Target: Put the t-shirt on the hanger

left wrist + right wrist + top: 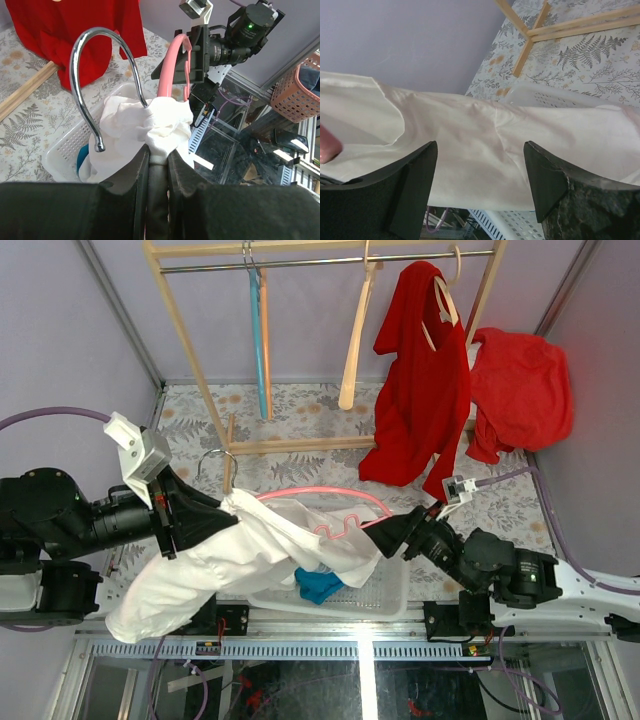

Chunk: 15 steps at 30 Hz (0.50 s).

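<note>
left gripper [159, 152] is clamped tight on a bunched wad of the t-shirt [250, 555], right where the metal hook [75, 70] pokes out. cant tell if the pads have the hanger [169, 70] neck itself or just cloth. thats my main worry tbh: if its only fabric, the hanger can twist or slide out as soon as anything tugs.

the shirt is draped between the two arms. its loose tail hangs off the near edge of the surface [300, 410] by the left base, so a big swing could catch it on the frame down there.

right gripper [480, 147] has its fingers apart. the white cloth stretches across the gap and a pink hanger tip sits just outside one finger. imo closing there grabs shirt, not hanger. a hard pull would prob stretch the collar instead of seating the shoulder.

the white basket [385, 592] with the blue cloth [320, 586] is right under the work, so going low risks a snag.

further out theres open patterned surface, then the wooden rack [300, 445] foot bar. the red garment [415, 390] hangs far right, so theres more room far left.
</note>
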Motion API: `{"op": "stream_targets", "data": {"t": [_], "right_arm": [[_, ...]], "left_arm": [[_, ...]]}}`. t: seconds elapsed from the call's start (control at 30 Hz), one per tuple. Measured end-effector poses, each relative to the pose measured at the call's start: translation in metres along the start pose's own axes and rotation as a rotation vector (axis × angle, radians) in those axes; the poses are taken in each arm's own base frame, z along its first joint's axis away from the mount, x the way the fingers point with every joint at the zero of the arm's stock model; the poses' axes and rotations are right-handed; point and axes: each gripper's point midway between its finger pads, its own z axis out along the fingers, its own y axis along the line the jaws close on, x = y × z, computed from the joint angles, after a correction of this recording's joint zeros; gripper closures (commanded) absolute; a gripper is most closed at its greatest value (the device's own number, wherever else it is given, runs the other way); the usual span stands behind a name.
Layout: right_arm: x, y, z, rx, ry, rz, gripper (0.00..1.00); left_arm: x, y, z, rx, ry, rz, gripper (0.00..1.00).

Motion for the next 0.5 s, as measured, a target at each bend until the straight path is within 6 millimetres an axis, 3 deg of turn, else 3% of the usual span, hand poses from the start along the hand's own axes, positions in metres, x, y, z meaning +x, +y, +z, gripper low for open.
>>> {"op": "stream_targets", "data": {"t": [0.13,0.33,0.5], "right_arm": [[-0.007,-0.011,0.014,0.042,-0.02,0.003,0.24],[-0.027,-0.037,0.056,0.086,-0.03,0.093,0.27],[-0.021,-0.046,0.079,0.023,0.088,0.166,0.29]], "left_arm": [[-0.002,0.001,-0.008,0.008,-0.02,-0.006,1.0],[-0.004,0.005,-0.022,0.019,-0.049,-0.015,1.0],[-0.003,0.004,-0.021,0.021,-0.041,-0.013,1.0]]}}
